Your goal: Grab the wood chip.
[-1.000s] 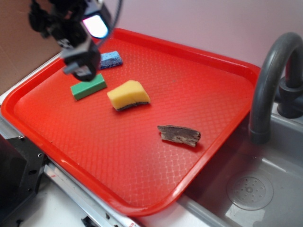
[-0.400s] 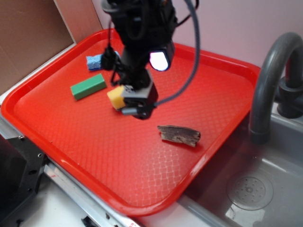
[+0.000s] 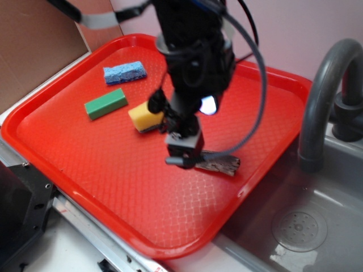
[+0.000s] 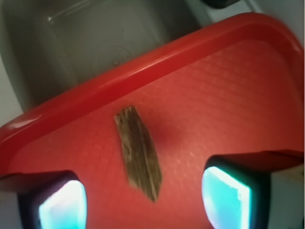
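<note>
The wood chip (image 3: 222, 163) is a flat brown-grey piece with jagged ends, lying on the red tray (image 3: 85, 153) near its right rim. My gripper (image 3: 182, 161) hangs over the chip's left end and hides that end in the exterior view. In the wrist view the chip (image 4: 138, 151) lies lengthwise, its near end between my two glowing fingertips (image 4: 62, 205), with gaps on both sides. The gripper (image 4: 143, 202) is open and holds nothing.
A yellow sponge wedge (image 3: 144, 117), a green block (image 3: 105, 103) and a blue sponge (image 3: 125, 72) lie on the tray's left half. A grey sink basin (image 3: 306, 226) and a curved faucet (image 3: 320, 96) stand right of the tray. A brown board (image 3: 34, 51) is at the back left.
The arm has swung from the tray's back left corner, past the yellow sponge, to above the wood chip's left end. The objects on the tray have not moved.
</note>
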`<state>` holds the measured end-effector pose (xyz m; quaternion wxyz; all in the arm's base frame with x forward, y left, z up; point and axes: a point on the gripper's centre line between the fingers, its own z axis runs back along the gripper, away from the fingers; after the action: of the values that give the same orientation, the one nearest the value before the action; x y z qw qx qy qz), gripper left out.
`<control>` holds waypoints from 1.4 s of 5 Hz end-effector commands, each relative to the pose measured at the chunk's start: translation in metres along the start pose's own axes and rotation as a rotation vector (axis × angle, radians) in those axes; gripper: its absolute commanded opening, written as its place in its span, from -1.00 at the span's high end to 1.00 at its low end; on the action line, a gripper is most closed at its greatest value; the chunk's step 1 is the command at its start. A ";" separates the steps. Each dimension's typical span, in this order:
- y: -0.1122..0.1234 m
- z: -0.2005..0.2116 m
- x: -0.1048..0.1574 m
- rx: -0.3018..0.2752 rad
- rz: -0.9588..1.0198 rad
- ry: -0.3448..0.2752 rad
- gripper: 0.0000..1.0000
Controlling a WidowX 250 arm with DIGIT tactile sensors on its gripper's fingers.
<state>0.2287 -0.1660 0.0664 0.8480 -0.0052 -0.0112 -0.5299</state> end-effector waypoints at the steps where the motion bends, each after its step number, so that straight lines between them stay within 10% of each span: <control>1: -0.008 -0.022 0.014 0.009 -0.031 -0.002 -1.00; 2: -0.008 -0.034 0.015 0.001 -0.028 0.025 -1.00; 3: -0.016 -0.043 0.017 0.001 -0.080 0.036 0.71; 6: -0.013 -0.048 0.012 0.043 -0.048 0.126 1.00; 7: 0.012 -0.019 -0.007 0.064 0.126 0.041 1.00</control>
<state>0.2371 -0.1499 0.0305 0.8796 0.0351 0.0287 -0.4736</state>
